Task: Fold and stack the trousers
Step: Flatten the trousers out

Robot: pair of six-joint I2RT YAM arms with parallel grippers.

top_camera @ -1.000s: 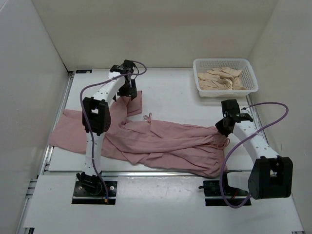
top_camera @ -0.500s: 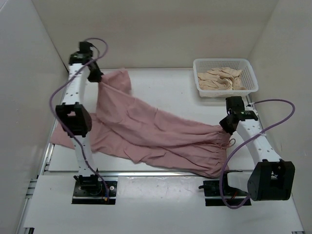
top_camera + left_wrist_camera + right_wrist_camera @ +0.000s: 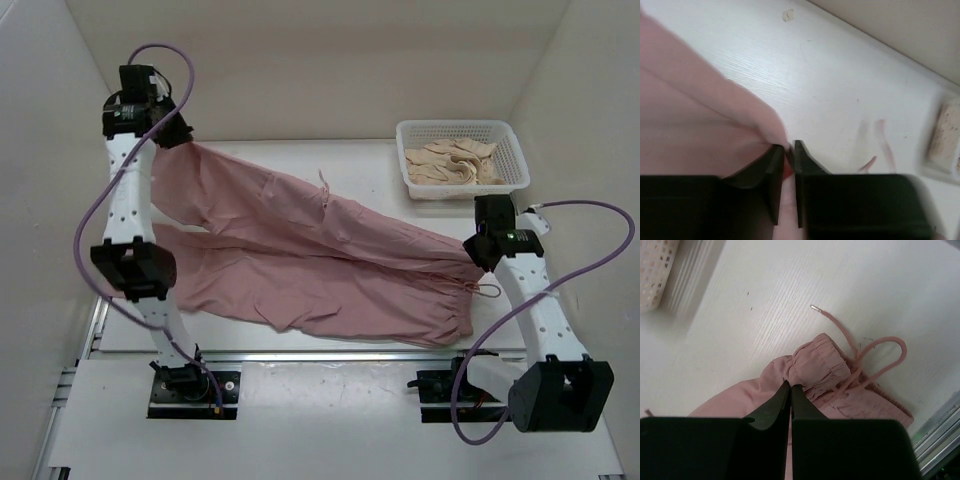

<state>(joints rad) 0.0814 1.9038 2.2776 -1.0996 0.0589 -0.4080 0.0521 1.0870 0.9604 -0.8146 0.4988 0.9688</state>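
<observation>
From above, held trousers (image 3: 320,250) stretched across the table (image 3: 350,170) between left gripper (image 3: 178,135), high at far left, and right gripper (image 3: 482,252) near the basket (image 3: 460,126). Left wrist: closed jaws on the trousers. Right wrist: pinched the waistband (image 3: 822,357) beside the drawstring (image 3: 880,347).

The left arm (image 3: 128,200) and right arm (image 3: 540,300) are white tubes dotted with small dark holes, linked by boxy black joints (image 3: 130,268). A purple cable (image 3: 590,203) loops beside each. Both stand on black plates (image 3: 228,385). The left gripper (image 3: 788,147) and right gripper (image 3: 790,386) are matte black, tapering to thin tips.
</observation>
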